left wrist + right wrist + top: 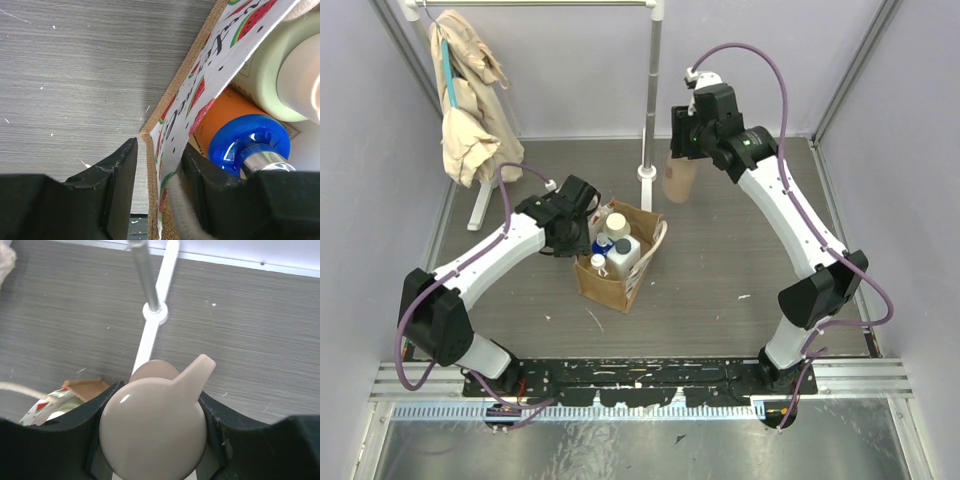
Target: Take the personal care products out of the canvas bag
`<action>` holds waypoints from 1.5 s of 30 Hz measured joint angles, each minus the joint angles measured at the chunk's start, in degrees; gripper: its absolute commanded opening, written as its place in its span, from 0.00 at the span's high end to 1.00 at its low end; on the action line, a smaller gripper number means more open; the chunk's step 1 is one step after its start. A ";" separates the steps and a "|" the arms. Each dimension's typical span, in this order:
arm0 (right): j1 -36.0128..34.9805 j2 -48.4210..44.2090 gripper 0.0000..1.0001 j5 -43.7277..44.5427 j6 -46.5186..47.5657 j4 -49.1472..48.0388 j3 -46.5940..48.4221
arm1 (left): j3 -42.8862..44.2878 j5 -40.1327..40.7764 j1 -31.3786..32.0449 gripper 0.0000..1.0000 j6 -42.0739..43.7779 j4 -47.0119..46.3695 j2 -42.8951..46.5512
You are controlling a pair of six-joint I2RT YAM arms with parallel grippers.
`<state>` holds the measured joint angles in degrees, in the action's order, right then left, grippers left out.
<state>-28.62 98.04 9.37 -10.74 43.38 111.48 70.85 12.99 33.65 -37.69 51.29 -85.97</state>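
Note:
The canvas bag (616, 288) stands upright at mid-table, and three bottles inside it show clearly from above. These are a pale green one with a cream cap (616, 222), a white one with a dark cap (623, 250) and a small white-capped one (599, 264). My left gripper (582, 226) is shut on the bag's left wall (210, 65), its fingers (120, 170) astride the rim beside a cream handle (182, 210). Just inside lies the orange-and-blue bottle (250, 142). My right gripper (682, 150) is shut on the tan pump-top bottle (152, 430), which is held out of the bag beyond its far right.
A white clothes rack pole (650, 90) rises right beside the held bottle, its foot (155, 312) on the table below. A beige garment (470, 110) hangs at the rack's far-left end. Purple walls close in the table on three sides.

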 measured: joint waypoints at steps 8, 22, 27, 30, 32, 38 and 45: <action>5.86 -1.99 0.73 0.33 0.00 -4.00 -8.96 | -0.02 -0.42 -0.31 0.62 0.13 0.22 0.22; 9.57 -3.63 0.52 8.57 -1.44 -13.29 -31.85 | -1.53 -2.67 -0.61 0.56 0.15 -1.60 1.40; 9.75 -3.69 0.08 9.75 -1.81 -16.72 -32.26 | -1.53 -3.21 -0.68 0.33 0.17 -1.92 1.42; 9.94 -3.78 0.01 10.16 -2.45 -17.66 -32.26 | -1.53 -3.21 -0.87 0.24 0.61 -1.86 1.60; 9.97 -4.09 0.01 10.36 -2.78 -17.66 -32.26 | -1.53 -3.23 -0.98 0.21 0.85 -1.66 1.75; 7.17 -9.11 0.06 9.60 -2.91 -15.78 -31.30 | -1.53 -3.17 -0.98 0.19 1.09 -1.25 3.21; -7.32 -7.82 0.15 2.71 -2.51 -11.54 -11.63 | -1.55 -3.17 -0.98 0.18 1.01 -1.27 4.09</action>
<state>-35.94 90.21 12.08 -13.26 31.83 99.85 69.30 9.82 32.67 -36.69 50.02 -81.89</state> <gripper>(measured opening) 0.882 0.818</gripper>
